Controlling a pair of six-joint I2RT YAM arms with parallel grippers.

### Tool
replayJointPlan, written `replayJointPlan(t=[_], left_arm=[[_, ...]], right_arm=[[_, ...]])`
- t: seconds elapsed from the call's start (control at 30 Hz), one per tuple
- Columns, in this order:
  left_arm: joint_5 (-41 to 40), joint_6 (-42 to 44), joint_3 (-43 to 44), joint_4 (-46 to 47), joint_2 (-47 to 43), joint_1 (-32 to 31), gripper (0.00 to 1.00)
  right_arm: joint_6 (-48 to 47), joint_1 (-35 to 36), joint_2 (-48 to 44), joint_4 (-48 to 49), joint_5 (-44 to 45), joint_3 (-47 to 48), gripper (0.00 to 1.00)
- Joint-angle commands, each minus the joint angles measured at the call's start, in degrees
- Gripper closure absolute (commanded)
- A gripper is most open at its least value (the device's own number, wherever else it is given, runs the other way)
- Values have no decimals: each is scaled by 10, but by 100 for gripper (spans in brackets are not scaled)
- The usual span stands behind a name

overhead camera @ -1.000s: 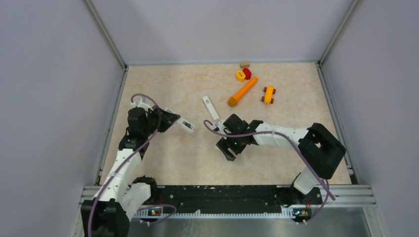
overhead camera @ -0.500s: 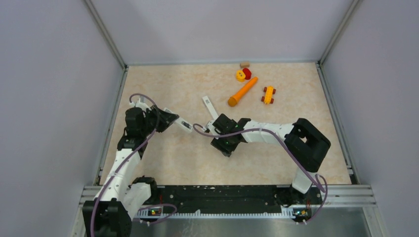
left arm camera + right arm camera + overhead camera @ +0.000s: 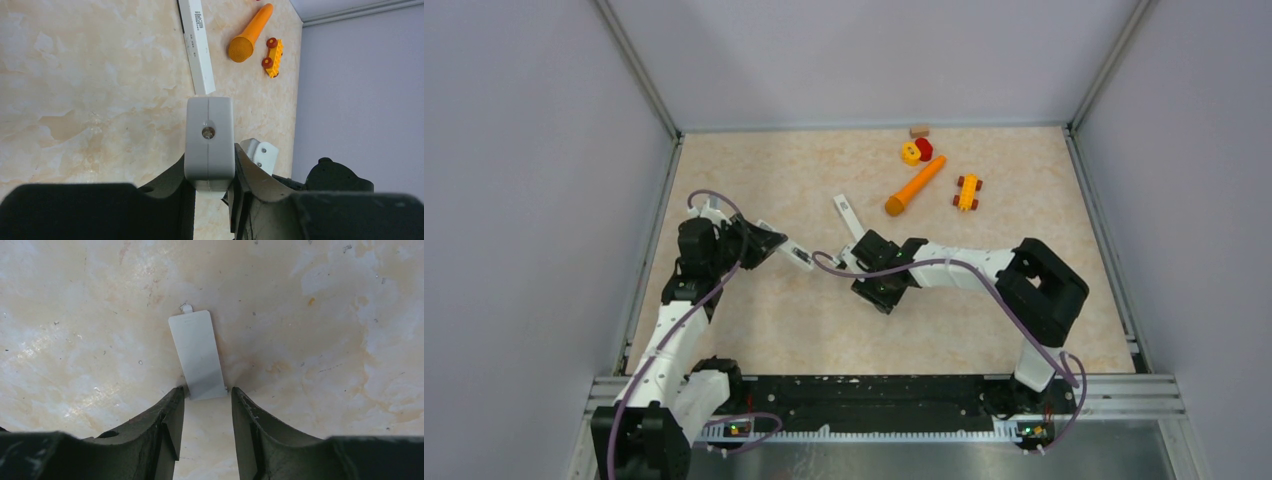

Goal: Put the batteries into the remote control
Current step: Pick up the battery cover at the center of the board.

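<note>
Through my left wrist camera I see several short lines of small dark print on the slim white box-like strip [image 3: 197, 45], lying at about twelve o'clock from the grey piece my left gripper [image 3: 210, 187] holds, but the print is too small to read. That grey piece [image 3: 209, 140] carries only a round screw, no lettering. The white flat tab [image 3: 197, 354] at twelve o'clock from my right gripper [image 3: 206, 410] is blank, and nothing readable shows from the top camera.
</note>
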Motion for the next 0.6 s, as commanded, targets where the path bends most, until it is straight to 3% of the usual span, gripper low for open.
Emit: replayJointPlan(t=[0.0, 0.17, 0.4, 0.57], left_arm=[[14, 9, 21, 19, -4, 3, 100], [15, 8, 22, 19, -3, 3, 100], [17, 9, 20, 19, -3, 3, 100], [33, 9, 15, 32, 1, 3, 100]], right_arm=[[-13, 9, 23, -1, 3, 17, 57], [-23, 11, 31, -1, 20, 26, 56], [-22, 18, 32, -16, 37, 23, 73], [-10, 18, -4, 7, 50, 7, 77]])
